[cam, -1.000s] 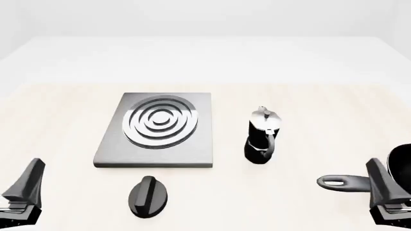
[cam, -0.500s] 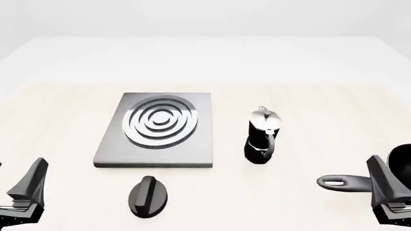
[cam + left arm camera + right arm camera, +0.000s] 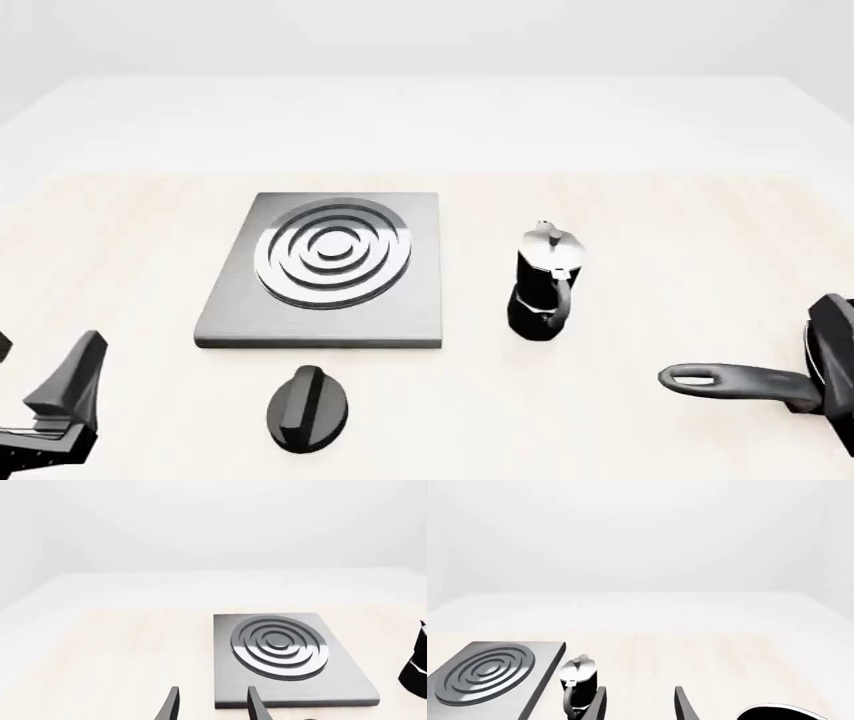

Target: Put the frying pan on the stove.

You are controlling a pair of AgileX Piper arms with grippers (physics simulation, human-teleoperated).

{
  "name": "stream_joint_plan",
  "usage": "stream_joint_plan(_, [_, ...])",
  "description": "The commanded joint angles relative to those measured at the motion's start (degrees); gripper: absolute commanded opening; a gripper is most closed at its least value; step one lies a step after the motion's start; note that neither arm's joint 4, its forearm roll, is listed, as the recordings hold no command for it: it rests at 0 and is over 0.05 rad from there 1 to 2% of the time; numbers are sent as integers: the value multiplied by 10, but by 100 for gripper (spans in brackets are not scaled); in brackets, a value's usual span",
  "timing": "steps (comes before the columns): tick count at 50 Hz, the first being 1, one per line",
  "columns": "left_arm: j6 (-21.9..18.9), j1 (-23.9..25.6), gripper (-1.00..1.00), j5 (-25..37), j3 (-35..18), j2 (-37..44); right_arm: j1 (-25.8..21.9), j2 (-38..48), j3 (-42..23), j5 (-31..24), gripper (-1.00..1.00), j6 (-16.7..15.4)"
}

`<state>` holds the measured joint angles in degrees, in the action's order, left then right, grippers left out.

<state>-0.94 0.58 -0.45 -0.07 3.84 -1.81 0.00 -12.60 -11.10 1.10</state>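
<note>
At the right edge of the front view, the frying pan [image 3: 747, 381] is lying on the pale bench [image 3: 641, 220], its long handle pointing left and its bowl mostly cut off. Well apart to the left, the stove [image 3: 327, 270] is sitting flat, with a moka pot [image 3: 545, 283] standing between them and a black oval knob [image 3: 308, 407] resting just in front of the stove. Each wrist view is showing its end effector spread and holding nothing: the left end effector [image 3: 210, 705] and the right end effector [image 3: 639, 705].

Black frying pan [image 3: 747, 381] at table's right edge; grey ringed stove [image 3: 327, 270] flat, well apart.
</note>
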Motion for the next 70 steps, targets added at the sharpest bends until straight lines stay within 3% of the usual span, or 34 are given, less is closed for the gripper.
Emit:
stream_joint_plan(1, [10, 7, 100, 17, 0, -18, 3, 0, -54, -62, 100, -23])
stream_joint_plan(16, [3, 10, 100, -11, 1, 15, -10, 0, -195, -204, 100, -28])
stream_joint_plan(49, [3, 9, 100, -12, 1, 18, -3, 0, -596, -582, 100, 30])
stream_joint_plan(70, [3, 13, 100, -17, 1, 24, 15, 0, -576, -588, 100, 47])
